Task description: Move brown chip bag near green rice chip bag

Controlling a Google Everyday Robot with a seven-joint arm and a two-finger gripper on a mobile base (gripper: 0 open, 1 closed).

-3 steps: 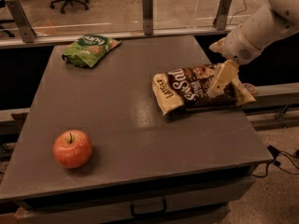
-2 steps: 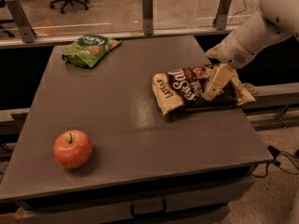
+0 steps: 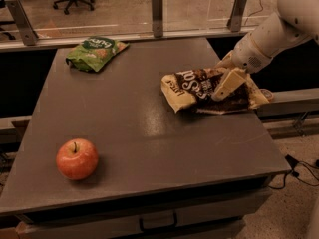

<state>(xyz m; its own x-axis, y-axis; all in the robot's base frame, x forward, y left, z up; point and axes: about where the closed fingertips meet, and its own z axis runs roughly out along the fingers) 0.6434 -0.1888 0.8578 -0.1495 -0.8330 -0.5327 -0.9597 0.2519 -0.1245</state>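
Observation:
The brown chip bag point(image 3: 192, 88), dark brown and cream with big white lettering, lies on the right side of the grey table point(image 3: 134, 133), close to its right edge. My gripper point(image 3: 227, 81) comes in from the upper right and sits on the bag's right half, covering part of it. The green rice chip bag point(image 3: 94, 53) lies at the table's far left corner, well apart from the brown bag.
A red apple point(image 3: 77, 159) sits at the front left of the table. A glass barrier with metal posts point(image 3: 157, 14) runs along the far edge. A drawer handle point(image 3: 157, 222) shows under the table front. Cables point(image 3: 299, 168) lie on the floor at the right.
My arm has shifted slightly left and down over the brown bag. The brown bag has bunched up under my gripper; the green bag and the apple have stayed where they were.

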